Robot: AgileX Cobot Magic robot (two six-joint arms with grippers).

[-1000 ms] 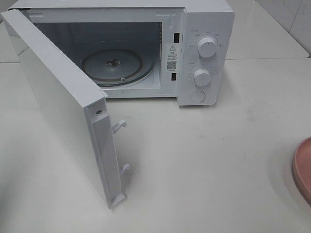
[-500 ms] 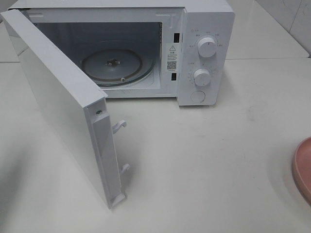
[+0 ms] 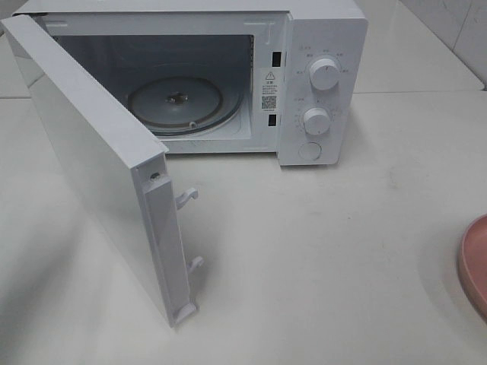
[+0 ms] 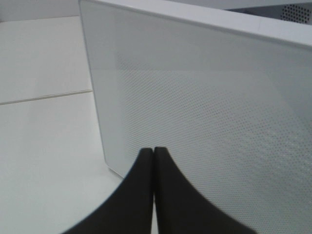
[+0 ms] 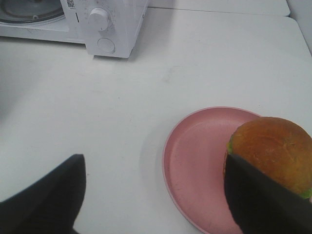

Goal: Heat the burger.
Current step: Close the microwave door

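Fingers of the right gripper (image 5: 153, 195) stand wide apart above the pink plate (image 5: 195, 161) bearing the burger (image 5: 273, 148), so straddle the bun squarely before closing; left gripper (image 4: 154, 151) stays pinched together.

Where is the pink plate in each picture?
Exterior high: only the pink plate's rim shows, at the right edge, low down.
Left wrist: not in it; just the microwave door and table.
Right wrist: lower right, with the burger on it.
Shared landmark: the white microwave, also in the right wrist view.
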